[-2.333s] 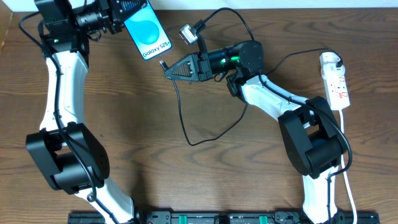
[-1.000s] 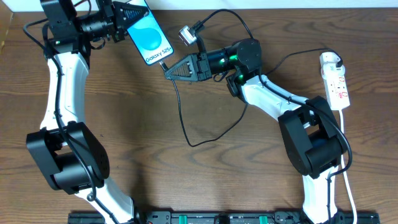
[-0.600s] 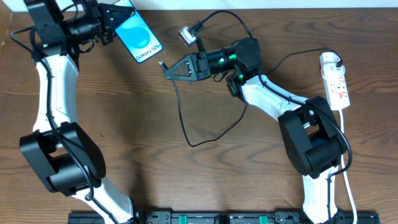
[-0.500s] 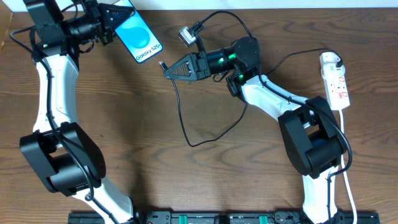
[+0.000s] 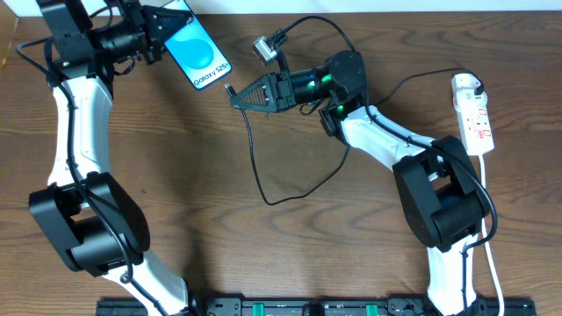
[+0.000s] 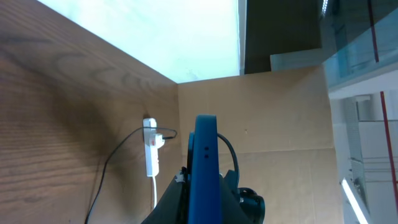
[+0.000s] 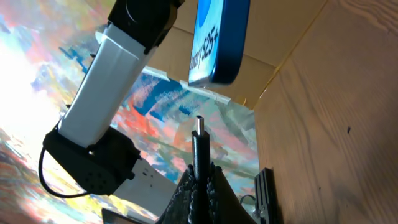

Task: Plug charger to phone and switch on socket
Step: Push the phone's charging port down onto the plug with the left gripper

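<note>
- Broadly, the surface carries only the socket and the slack of the cable; phone and plug tip are both held up over its far edge.
- Off on my right side lies the socket, well apart from both claws. The charger's white head seems seated at its far end. I cannot tell whether its switch is on, and I judge that step is not yet done.
- Up at the far left, the phone hangs tilted with its screen lit, and my left claw is clamped tight on its upper end.
- From the socket the charger loops across the wood to my right claw, which is pinched fully closed on the cable just behind the tip.
- Smallest, the plug tip points at the phone's lower edge, near but not touching. Mating it comes next, then the switch.
</note>
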Controlling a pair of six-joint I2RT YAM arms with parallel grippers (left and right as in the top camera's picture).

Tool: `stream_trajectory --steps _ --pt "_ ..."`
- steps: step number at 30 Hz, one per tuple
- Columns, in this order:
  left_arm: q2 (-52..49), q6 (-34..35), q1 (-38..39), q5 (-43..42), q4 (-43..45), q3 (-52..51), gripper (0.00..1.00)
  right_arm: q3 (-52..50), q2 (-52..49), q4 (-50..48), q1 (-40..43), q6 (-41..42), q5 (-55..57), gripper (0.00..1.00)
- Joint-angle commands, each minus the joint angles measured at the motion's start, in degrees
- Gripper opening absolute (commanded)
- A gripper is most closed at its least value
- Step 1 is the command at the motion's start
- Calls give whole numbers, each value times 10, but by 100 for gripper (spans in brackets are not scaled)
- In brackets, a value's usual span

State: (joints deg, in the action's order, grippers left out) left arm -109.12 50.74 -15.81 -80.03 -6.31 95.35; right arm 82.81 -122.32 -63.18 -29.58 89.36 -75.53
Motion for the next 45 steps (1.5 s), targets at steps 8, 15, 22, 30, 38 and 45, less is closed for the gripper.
stream_trajectory --steps 8,15,22,30,38,45 --pt "4 -23 7 -14 -18 5 7 3 2 0 -13 -17 12 2" --pt "4 -23 31 -10 -17 5 7 3 2 16 -13 -26 13 2" --pt "4 -23 27 -9 -17 5 7 3 2 24 -12 -31 12 2" --pt "4 -23 -8 -3 -7 5 7 3 2 24 -12 -33 5 2" --pt "4 -23 -2 -14 -7 5 7 3 2 24 -12 -33 11 1" --pt "4 -28 4 -14 -7 5 7 3 2 24 -12 -33 11 2"
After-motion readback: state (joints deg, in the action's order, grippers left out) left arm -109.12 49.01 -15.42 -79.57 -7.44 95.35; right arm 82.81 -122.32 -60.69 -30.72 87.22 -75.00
